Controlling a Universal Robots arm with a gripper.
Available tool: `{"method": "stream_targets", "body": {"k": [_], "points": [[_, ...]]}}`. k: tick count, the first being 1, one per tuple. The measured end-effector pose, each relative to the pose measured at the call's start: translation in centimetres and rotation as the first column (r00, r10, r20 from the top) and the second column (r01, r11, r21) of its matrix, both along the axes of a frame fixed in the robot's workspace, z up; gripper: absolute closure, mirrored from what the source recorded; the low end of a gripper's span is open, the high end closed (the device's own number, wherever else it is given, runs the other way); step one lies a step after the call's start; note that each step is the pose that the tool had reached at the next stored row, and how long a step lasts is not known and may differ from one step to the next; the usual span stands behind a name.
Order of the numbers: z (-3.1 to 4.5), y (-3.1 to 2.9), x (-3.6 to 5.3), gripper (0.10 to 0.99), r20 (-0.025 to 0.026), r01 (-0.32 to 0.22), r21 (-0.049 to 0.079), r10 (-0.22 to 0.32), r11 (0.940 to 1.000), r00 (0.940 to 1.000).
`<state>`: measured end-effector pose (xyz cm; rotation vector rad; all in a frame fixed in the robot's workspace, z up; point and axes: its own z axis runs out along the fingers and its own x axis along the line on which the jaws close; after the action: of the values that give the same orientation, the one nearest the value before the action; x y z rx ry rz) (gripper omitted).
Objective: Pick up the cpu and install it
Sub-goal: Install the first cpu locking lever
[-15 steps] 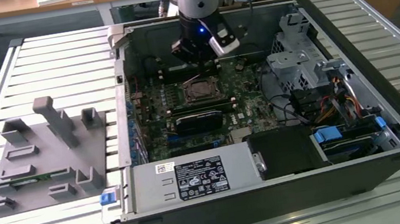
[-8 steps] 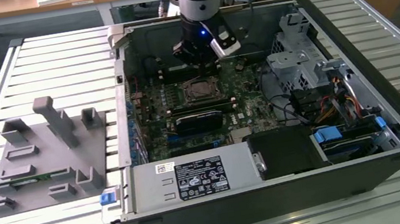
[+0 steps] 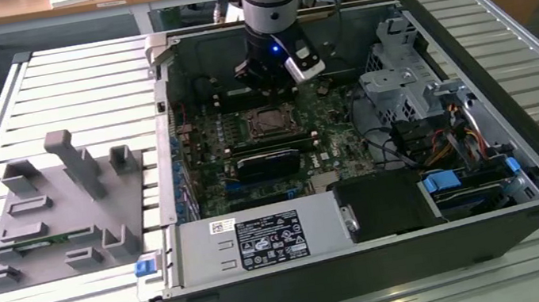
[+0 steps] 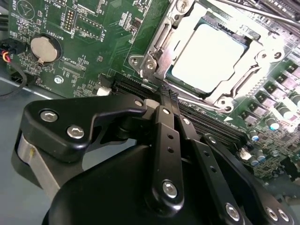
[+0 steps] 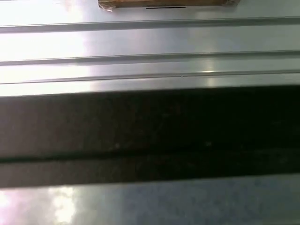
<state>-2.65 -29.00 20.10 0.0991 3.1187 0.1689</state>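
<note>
Shiny silver cpu [image 4: 209,58] is sitting flat in the motherboard socket [image 4: 159,44], just past the gripper [image 4: 165,101], whose fingers are pressing together on nothing.

I work over a slatted metal table [image 3: 56,79] of pale ribbed slats. An open computer case [image 3: 360,185] lies directly on it, on its side, taking up the middle and the exterior view's right. On the exterior view's left, well apart from nothing but just beside the case wall, sits a grey holder tray [image 3: 55,215] with upright posts and slots; a thin green strip, perhaps a memory stick [image 3: 43,242], lies in it.
</note>
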Motion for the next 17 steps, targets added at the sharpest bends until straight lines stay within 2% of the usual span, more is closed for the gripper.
{"method": "stream_targets", "body": {"k": [6, 10, 17], "points": [[-0.05, 0.0, 0.01, 0.965, 0.0001, 0.0, 0.0, 0.0, 1.0, 1.0], [-0.09, 0.02, 0.01, 0.965, 0.0, 0.0, -0.007, 0.0, 1.0, 1.0], [0.01, 0.03, 0.01, 0.965, 0.0003, 0.0, -0.01, 0.0, 1.0, 1.0]]}}
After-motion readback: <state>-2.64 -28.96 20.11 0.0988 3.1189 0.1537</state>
